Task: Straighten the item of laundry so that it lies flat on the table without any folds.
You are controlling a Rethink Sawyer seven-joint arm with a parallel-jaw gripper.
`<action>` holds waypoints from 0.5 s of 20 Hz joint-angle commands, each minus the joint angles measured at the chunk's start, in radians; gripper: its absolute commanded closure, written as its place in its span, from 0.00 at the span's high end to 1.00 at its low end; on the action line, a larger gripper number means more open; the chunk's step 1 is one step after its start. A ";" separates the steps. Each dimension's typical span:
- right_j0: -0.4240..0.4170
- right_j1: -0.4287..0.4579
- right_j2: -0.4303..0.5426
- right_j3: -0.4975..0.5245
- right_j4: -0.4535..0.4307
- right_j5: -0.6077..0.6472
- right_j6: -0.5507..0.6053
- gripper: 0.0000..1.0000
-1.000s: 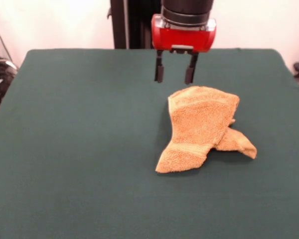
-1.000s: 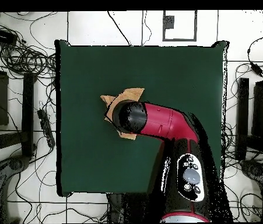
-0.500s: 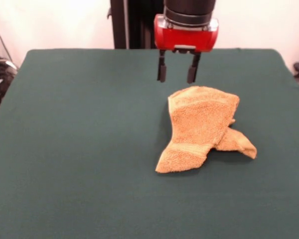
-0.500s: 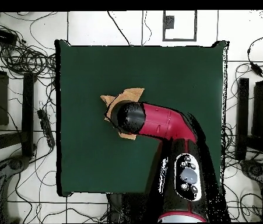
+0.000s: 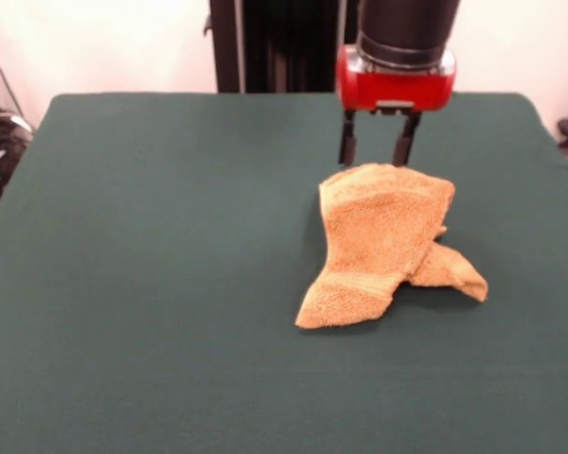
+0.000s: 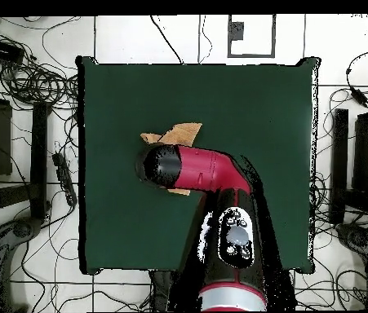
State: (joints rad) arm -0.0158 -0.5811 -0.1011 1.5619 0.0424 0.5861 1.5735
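The gripper (image 5: 378, 150) is hanging with its two dark fingers (image 5: 346, 149) spread apart and gripping nothing, their tips just above the far edge of the towel (image 5: 383, 242). From overhead the red arm (image 6: 207, 173) is covering most of the cloth, leaving only corners showing at its 12 o'clock and 6 o'clock sides. The orange-tan towel is lying crumpled and folded over itself, a little toward 3 o'clock from the middle of the green table (image 5: 151, 284) in the front view. One woven band is running across its lower part, a pointed corner is reaching toward 7 o'clock, and a second flap is sticking out toward 4 o'clock.
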 commanded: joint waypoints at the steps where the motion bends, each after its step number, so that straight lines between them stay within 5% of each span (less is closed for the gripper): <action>1: 0.015 0.110 0.156 -0.070 -0.034 0.093 0.006 1.00; 10: 0.021 0.212 0.164 -0.164 -0.094 0.068 -0.051 1.00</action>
State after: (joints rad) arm -0.0157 -0.4563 -0.0890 1.4674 0.0023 0.5859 1.5735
